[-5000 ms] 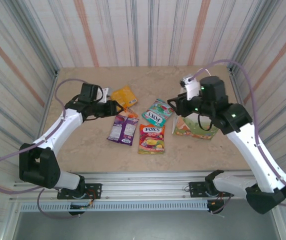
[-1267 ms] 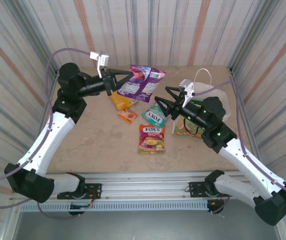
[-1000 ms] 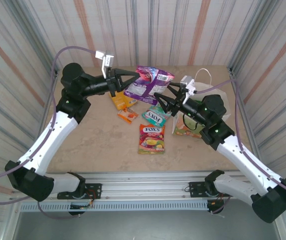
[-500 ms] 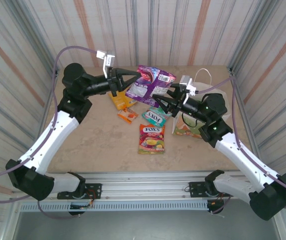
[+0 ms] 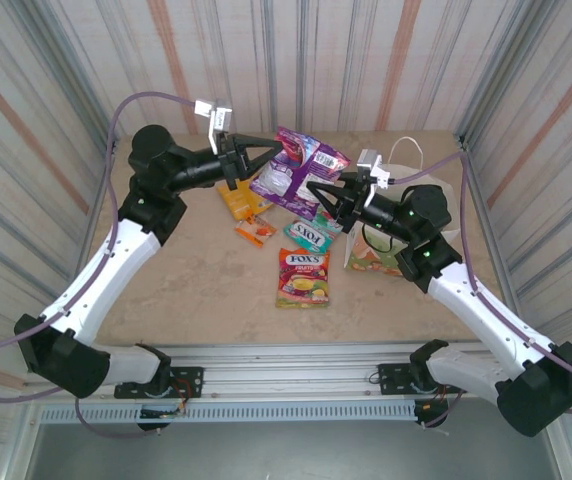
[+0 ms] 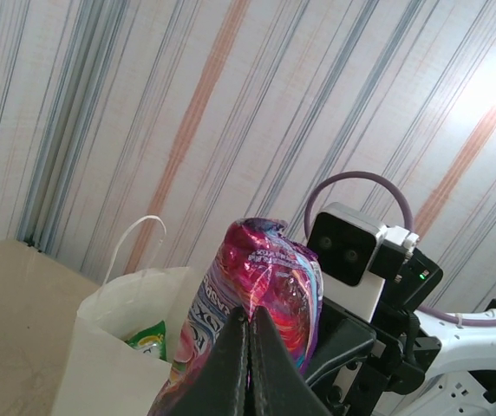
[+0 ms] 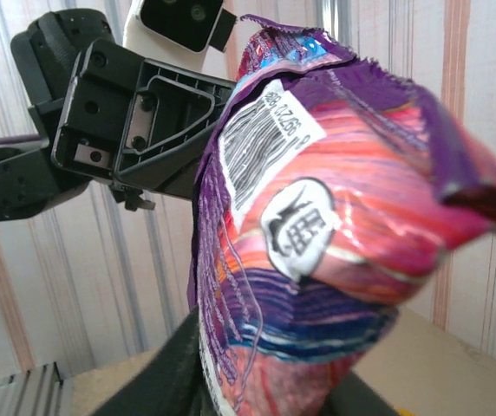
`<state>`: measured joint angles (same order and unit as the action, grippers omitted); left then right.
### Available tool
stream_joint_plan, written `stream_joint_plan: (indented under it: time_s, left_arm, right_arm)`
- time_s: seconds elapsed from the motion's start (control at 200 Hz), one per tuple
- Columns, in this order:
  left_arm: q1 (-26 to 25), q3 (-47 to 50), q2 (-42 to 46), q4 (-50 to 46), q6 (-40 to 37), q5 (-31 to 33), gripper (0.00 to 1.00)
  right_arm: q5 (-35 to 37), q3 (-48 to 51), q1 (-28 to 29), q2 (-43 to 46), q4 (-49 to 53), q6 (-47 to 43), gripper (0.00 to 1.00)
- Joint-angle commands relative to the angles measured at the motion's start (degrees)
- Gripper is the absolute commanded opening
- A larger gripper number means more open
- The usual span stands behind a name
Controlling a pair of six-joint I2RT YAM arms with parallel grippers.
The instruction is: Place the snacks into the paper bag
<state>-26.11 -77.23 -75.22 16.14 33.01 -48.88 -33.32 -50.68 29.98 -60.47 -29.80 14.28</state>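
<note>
the left fingers (image 5: 254, 152) are pressed together on one edge of the purple packet (image 5: 301, 170), holding it in the air above the tabletop (image 5: 186, 290). the right fingers (image 5: 326, 193) sit either side of its lower end; whether they pinch it cannot be told. the paper bag (image 5: 391, 258) stands just beside the right arm. the orange packet (image 5: 304, 277) and the teal packet (image 5: 308, 235) lie flat near the bag.
</note>
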Motion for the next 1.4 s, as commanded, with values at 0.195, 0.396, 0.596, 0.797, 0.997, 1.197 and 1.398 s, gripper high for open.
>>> stream_joint_plan:
  time_s: [0.195,0.396,0.596,0.797,0.997,1.197,1.398]
  left_arm:
    - [-0.2,-0.3,-0.3,-0.2,-2.4,1.8,0.04]
    - [-0.2,0.1,0.6,-3.6,-4.7,4.5,0.32]
    - [-0.2,1.5,1.5,-7.6,-8.2,8.2,0.60]
    - [-0.2,1.5,1.1,-16.7,-14.6,12.9,0.71]
    - [-0.2,3.1,-0.2,-22.4,-20.8,16.6,0.73]
    - [-0.2,3.8,-3.0,-26.2,-24.9,18.7,0.73]
    - [-0.2,3.9,-6.2,-28.9,-26.2,19.8,0.72]
  right_arm:
    - [1.1,-1.5,-0.5,0.5,1.0,-1.0,0.11]
    - [2.8,-3.2,-1.3,0.7,4.5,-2.5,0.08]
    - [1.8,-6.6,-5.8,1.2,9.5,-4.5,0.06]
    - [-3.9,-14.3,-13.2,1.0,20.5,-9.9,0.06]
    - [-10.8,-23.8,-23.0,-0.7,33.0,-17.4,0.06]
    - [-19.2,-29.4,-36.2,-2.2,42.3,-24.0,0.05]
    - [-29.5,-31.9,-48.2,-4.2,51.5,-31.8,0.04]
